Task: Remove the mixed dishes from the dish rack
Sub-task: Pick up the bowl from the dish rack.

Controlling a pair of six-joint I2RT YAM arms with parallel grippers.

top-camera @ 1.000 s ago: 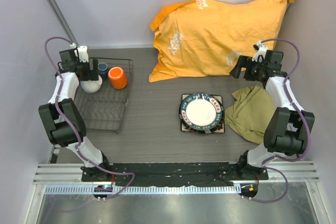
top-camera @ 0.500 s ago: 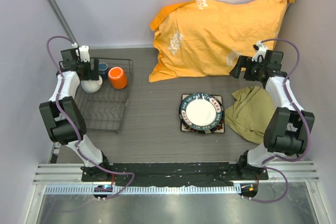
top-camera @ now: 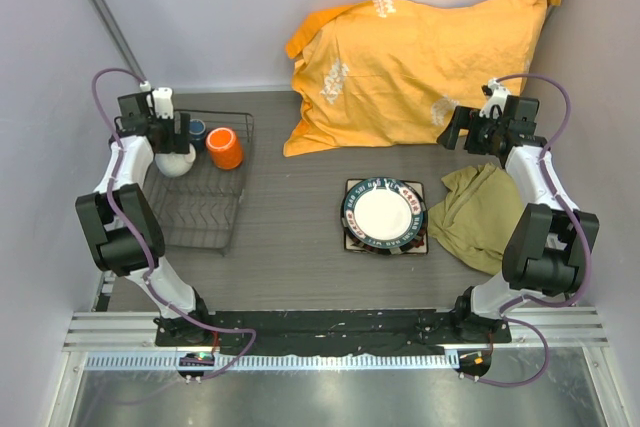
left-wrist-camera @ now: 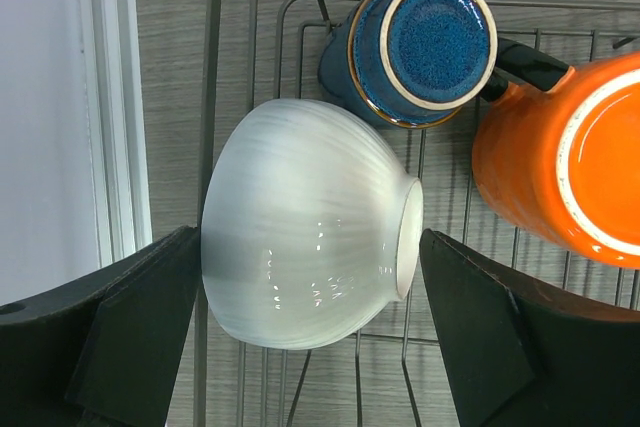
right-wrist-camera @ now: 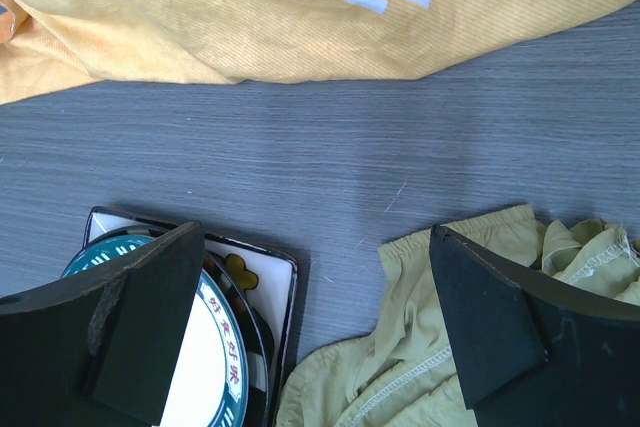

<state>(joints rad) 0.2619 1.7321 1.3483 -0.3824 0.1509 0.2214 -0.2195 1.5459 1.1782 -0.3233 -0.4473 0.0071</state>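
The left tool, spread open, straddled the ribbed white bowl in the dark wire dish rack at upper left, apparently lined up to pinch it. The right tool hung released and empty near the round dark-rimmed white plate at the centre of the table.

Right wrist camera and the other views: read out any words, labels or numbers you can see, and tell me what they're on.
Round plate rim: red characters, apparently Chinese, and white lettering, too blurred to read.
Orange cloth: white zigzag print, no words.
No other text in any view.
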